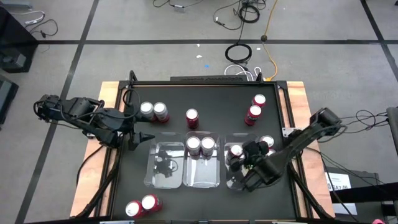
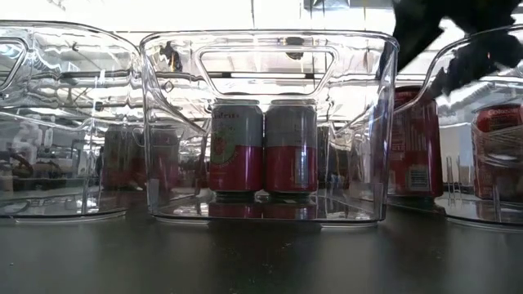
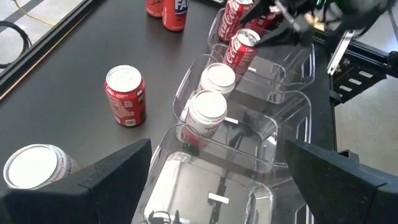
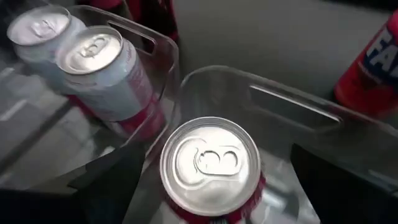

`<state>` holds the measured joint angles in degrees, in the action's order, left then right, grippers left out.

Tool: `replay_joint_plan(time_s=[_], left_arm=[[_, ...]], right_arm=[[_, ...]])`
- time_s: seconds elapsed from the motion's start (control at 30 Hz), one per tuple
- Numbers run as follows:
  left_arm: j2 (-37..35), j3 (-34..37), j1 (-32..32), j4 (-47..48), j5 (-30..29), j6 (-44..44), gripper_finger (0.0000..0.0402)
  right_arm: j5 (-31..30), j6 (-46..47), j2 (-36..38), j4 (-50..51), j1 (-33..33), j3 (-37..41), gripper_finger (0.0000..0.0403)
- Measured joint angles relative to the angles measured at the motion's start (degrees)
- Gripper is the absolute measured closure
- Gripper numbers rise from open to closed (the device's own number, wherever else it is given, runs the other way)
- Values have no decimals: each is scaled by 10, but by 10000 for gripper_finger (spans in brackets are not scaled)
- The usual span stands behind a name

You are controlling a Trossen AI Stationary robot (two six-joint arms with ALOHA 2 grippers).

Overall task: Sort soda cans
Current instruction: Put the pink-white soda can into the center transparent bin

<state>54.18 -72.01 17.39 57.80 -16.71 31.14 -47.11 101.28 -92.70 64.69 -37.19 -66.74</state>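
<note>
Three clear trays stand side by side mid-table. The middle tray (image 1: pixel 202 177) holds two silver-and-red cans (image 1: pixel 200 145) (image 2: pixel 263 147), standing upright. The right tray (image 1: pixel 239 182) holds one red can (image 1: pixel 236 151) (image 4: pixel 211 163), also upright on the tray floor. My right gripper (image 1: pixel 244 163) (image 4: pixel 214 186) is open above that tray, one finger on each side of the can's top, with a gap showing at both sides. My left gripper (image 1: pixel 142 137) (image 3: pixel 211 180) is open near the left tray (image 1: pixel 163 168), touching nothing.
Loose cans stand on the black table: two at the far left (image 1: pixel 153 111), one far of the middle tray (image 1: pixel 192 117), two at the far right (image 1: pixel 255 108), two beside the right tray (image 1: pixel 266 143), two near the near edge (image 1: pixel 141 206). The left tray holds no cans.
</note>
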Motion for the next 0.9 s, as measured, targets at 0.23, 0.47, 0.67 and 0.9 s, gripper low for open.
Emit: replay_joint_plan(time_s=[0.23, 0.47, 0.67, 0.9], left_arm=[[0, 0, 0, 1, 0, -2, 27], [0, 0, 0, 1, 0, -5, 27], [0, 0, 0, 1, 0, -5, 27], [0, 0, 0, 1, 0, -5, 27]], right_arm=[[112, 70, 100, -2, -18, 0, 7], [183, 75, 138, -48, -31, 0, 7], [255, 76, 130, -88, -31, 0, 28], [281, 75, 76, -24, -31, -83, 105]])
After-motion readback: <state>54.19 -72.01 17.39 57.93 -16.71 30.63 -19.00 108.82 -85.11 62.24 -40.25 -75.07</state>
